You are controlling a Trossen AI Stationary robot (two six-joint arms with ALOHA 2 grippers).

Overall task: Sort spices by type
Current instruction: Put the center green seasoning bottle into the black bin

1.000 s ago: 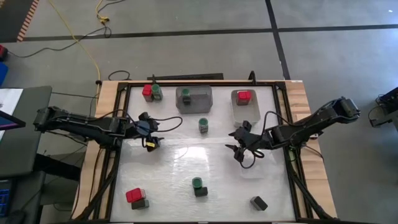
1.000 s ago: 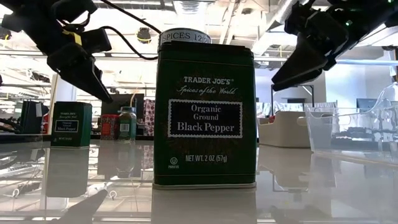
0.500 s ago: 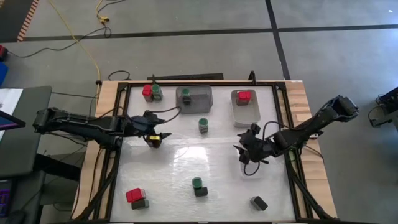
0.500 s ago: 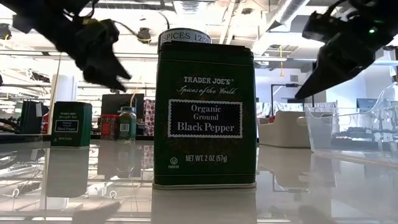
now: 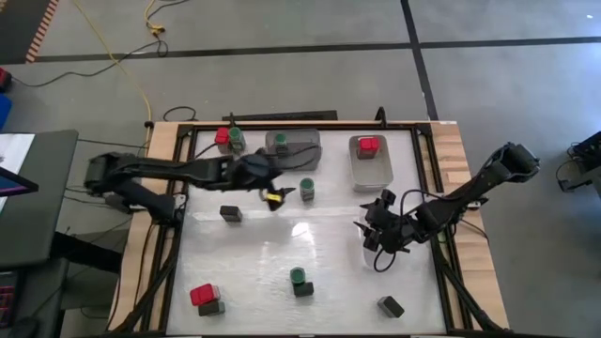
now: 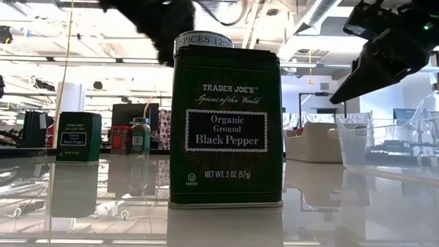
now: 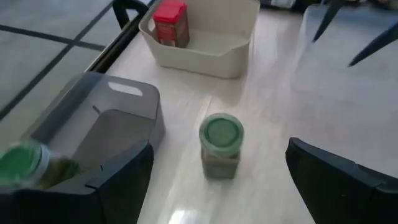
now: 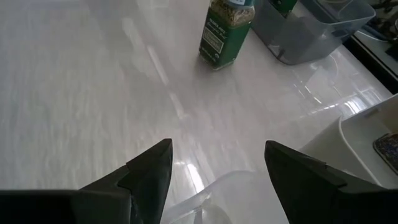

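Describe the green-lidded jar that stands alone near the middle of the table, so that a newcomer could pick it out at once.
Start at the grey tray on the table's far edge, which holds one green-lidded jar inside it. Just in front of that tray, on the bare white tabletop, stands the lone jar, with the left gripper right beside it. Unlike other green-lidded jars, it sits in no tray and touches no other container.

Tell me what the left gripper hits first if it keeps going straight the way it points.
Most likely the green-lidded jar standing alone on the table. It sits between the open fingers of the left gripper in the wrist view, just ahead of them. The grey tray lies off to one side. Depth is hard to judge, though.
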